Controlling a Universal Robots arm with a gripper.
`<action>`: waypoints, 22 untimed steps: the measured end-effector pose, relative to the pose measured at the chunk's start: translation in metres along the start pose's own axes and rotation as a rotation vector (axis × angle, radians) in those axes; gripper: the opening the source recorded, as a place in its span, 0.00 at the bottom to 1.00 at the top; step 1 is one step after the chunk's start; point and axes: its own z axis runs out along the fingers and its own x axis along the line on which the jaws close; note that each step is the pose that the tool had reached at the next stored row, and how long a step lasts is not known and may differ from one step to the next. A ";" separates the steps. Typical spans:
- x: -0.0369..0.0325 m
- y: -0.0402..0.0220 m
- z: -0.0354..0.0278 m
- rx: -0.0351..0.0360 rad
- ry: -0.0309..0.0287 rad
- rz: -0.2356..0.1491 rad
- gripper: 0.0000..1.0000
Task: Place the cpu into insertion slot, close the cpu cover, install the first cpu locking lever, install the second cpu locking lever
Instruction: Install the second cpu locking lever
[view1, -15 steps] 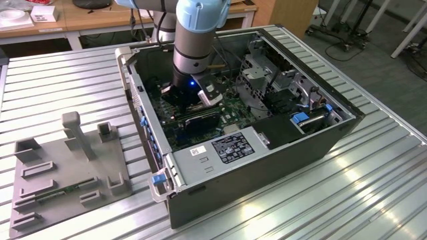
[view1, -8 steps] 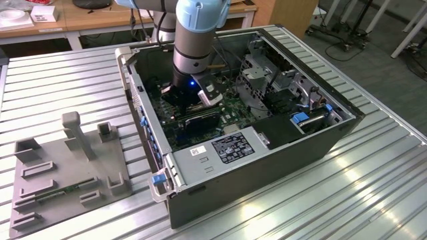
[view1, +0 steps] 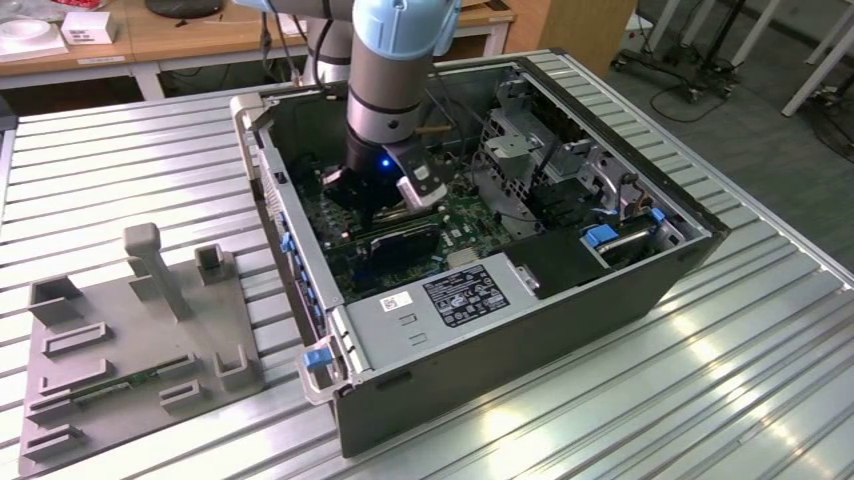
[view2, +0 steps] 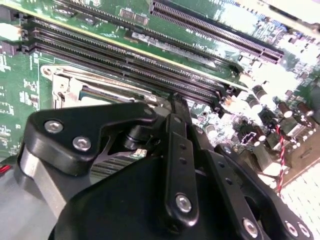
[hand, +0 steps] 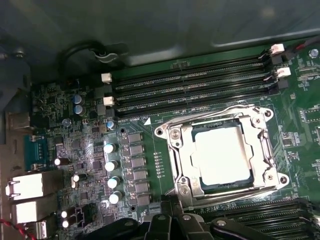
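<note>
Silver-grey cpu (hand: 221, 156) lies square under the closed cpu cover (hand: 176, 152).

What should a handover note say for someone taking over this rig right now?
Gripper: down inside the open computer case, right at the edge of the insertion slot; holding nothing that can be seen; it is shut.
The cpu is seated in the slot, silver top showing.
The cpu cover lies flat around the chip.
Done: chip placed, cover down.
Locking levers: wire levers run along the socket edges; whether either is latched cannot be told, so check both.
</note>
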 end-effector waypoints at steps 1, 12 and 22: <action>0.0000 0.0001 -0.0010 0.0003 0.0002 0.000 0.11; 0.0001 0.0016 -0.0109 0.0002 0.0016 0.000 0.11; -0.0174 0.0053 -0.0115 0.0005 0.0017 0.000 0.11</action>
